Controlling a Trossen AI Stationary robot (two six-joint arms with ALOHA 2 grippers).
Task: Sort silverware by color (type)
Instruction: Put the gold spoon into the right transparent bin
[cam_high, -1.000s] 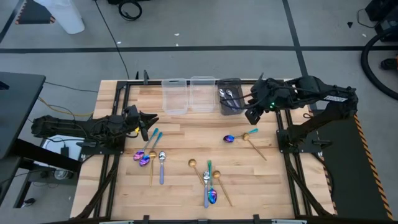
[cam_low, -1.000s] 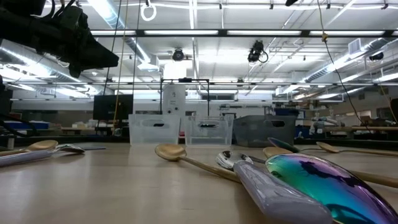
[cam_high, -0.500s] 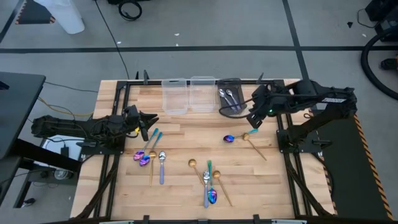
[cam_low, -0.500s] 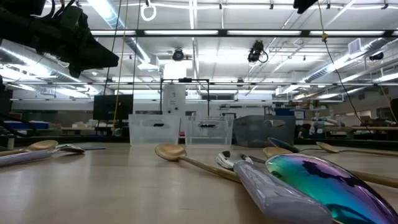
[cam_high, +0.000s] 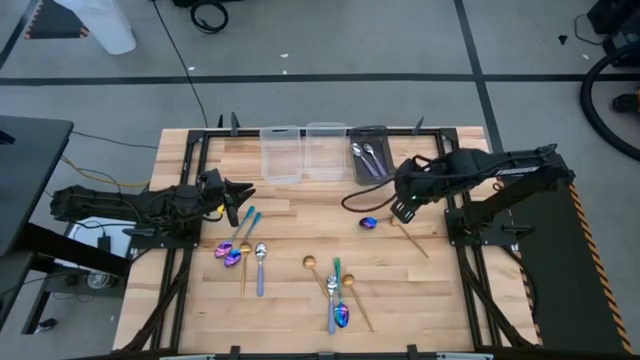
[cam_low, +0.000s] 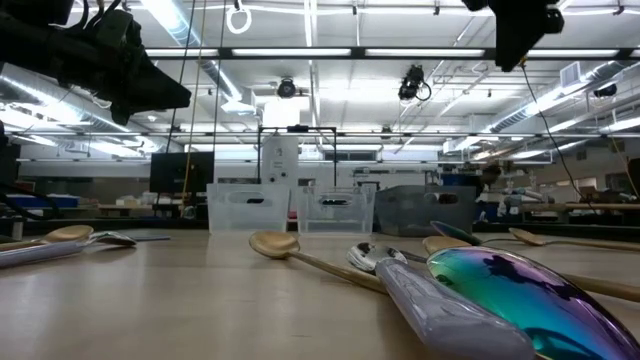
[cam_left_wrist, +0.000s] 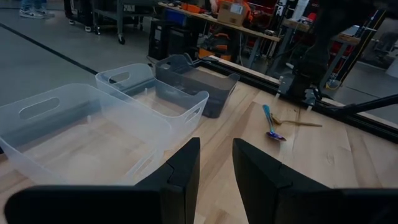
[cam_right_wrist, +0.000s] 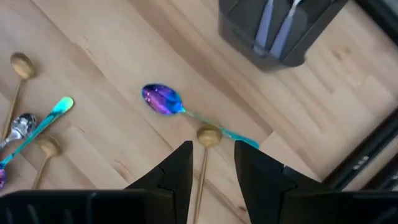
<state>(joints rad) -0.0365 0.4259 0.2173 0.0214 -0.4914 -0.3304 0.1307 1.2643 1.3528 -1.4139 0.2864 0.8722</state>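
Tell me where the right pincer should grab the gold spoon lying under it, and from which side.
Grip the gold spoon by its thin handle just behind the bowl, from straight above: it lies flat on the table, and the open right pincer is still well above that handle.

the high view looked straight down from well above, taking in the whole table (cam_high: 300, 215), both arms and the floor around. the low view sat at table-top height, very near an iridescent spoon (cam_low: 510, 290), and faced level across the wood toward the three bins (cam_low: 335, 210) and the room behind. the left wrist view looked forward past its own fingers (cam_left_wrist: 180, 171), low over the table, at the same bins (cam_left_wrist: 155, 99) from close by. the right wrist view looked nearly straight down past its fingers (cam_right_wrist: 180, 171), close above a blue spoon (cam_right_wrist: 163, 99) and gold spoon (cam_right_wrist: 208, 135), which the high view shared (cam_high: 369, 222), with the grey bin (cam_right_wrist: 273, 31) at its edge.
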